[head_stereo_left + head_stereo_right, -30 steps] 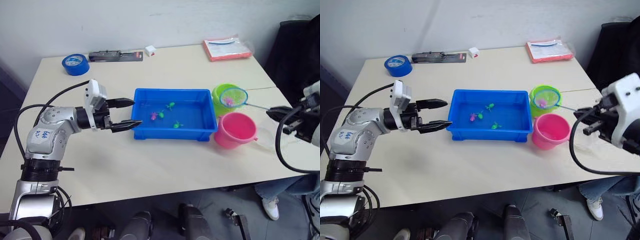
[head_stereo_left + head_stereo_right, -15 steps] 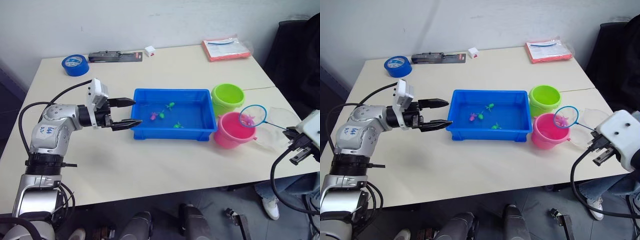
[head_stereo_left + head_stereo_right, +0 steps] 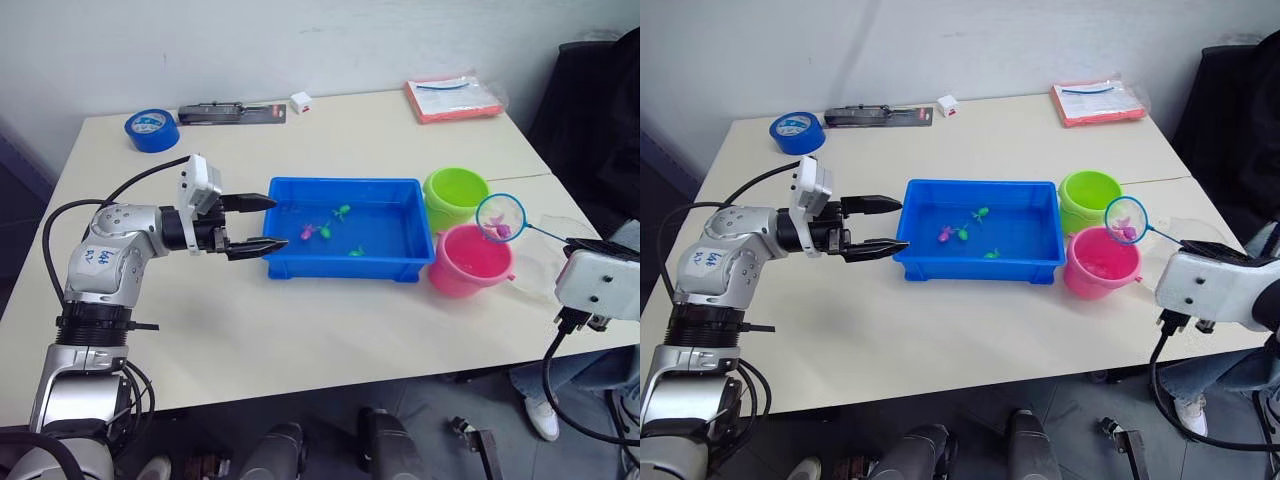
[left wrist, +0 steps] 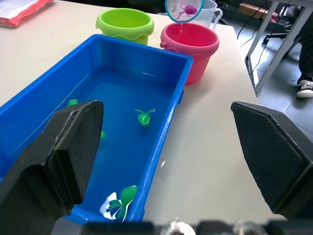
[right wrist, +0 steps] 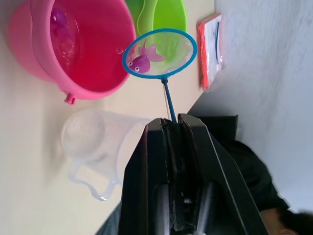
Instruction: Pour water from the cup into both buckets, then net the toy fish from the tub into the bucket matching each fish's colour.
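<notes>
The blue tub [image 3: 400, 268] holds water and several toy fish, green ones [image 3: 342, 211] and a pink one [image 3: 308, 232]. My left gripper [image 3: 262, 222] is open, its fingertips at the tub's left end. To the tub's right stand the lime green bucket [image 3: 455, 195] and the pink bucket [image 3: 468, 260]. My right gripper [image 5: 172, 128] is shut on the thin handle of a blue-rimmed net [image 3: 500, 217]. The net hangs over the pink bucket's far right rim with a pink fish [image 5: 143, 59] in it. The clear cup [image 3: 545, 262] stands right of the pink bucket.
At the table's far side lie a blue tape roll [image 3: 151, 128], a black tool [image 3: 230, 112], a small white block [image 3: 300, 101] and a red packet [image 3: 455, 97]. The buckets and cup stand close to the table's right edge.
The net with the pink fish moved from over the green bucket to the pink bucket's right side, then rose slightly over its rim. The left gripper stayed open by the tub.
</notes>
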`<state>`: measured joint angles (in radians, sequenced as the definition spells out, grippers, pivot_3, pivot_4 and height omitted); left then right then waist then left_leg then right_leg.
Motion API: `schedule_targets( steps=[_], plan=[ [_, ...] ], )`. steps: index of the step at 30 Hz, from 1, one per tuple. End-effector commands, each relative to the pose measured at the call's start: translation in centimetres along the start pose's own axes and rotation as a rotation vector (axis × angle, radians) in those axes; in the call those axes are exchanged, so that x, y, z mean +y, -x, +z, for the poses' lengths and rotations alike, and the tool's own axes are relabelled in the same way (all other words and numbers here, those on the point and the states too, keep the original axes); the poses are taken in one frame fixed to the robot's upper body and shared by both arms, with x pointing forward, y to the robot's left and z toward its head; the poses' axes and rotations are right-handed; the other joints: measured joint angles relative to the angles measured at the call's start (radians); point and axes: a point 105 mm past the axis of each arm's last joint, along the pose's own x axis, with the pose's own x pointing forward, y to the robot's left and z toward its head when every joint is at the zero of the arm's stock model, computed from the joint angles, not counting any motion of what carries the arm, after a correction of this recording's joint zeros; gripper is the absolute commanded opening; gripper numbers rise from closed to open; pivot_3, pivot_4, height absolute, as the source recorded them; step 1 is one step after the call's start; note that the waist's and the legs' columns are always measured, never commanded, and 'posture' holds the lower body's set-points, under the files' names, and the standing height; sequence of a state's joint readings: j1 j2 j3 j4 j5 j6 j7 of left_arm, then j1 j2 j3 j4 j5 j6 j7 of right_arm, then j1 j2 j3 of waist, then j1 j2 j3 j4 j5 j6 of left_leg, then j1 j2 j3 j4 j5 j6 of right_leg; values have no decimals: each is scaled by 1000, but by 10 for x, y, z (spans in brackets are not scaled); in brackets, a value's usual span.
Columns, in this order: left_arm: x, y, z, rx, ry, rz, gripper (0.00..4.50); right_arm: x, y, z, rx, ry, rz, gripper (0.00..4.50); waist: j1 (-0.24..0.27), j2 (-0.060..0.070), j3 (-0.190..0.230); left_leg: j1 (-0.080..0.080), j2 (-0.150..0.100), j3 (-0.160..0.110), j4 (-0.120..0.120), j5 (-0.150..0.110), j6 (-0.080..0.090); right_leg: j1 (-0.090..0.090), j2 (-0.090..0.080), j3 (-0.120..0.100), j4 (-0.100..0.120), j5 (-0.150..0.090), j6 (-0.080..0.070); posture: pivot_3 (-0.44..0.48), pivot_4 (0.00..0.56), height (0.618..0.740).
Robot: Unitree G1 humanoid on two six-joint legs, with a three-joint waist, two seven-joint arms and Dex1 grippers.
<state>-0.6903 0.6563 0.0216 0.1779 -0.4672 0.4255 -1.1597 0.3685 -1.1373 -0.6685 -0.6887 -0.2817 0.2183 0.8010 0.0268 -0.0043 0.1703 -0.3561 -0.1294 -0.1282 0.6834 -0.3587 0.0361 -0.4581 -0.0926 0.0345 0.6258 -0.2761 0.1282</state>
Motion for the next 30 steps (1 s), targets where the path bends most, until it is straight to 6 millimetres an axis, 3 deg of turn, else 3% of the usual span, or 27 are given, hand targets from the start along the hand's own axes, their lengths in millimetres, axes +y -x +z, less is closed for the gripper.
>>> schedule_targets(
  steps=[1,15,30],
  plan=[
    [-2,2,8,-21,-30,-6,4500,-1,1,-1,-3,141,-26,790,0,0,0,0,0,0,0,0,0,0,0,0,0,0,0,0,150,740],
    [-14,-2,4,-16,-5,-81,4500,1,3,1,-51,276,-66,790,-2,0,0,0,0,1,0,0,0,-1,1,1,1,0,0,0,150,740],
    [-13,-4,5,-25,-10,-92,4500,-5,5,4,-63,394,-116,790,-3,0,0,0,0,1,1,0,0,-1,1,1,2,0,0,0,150,740]
  ],
)
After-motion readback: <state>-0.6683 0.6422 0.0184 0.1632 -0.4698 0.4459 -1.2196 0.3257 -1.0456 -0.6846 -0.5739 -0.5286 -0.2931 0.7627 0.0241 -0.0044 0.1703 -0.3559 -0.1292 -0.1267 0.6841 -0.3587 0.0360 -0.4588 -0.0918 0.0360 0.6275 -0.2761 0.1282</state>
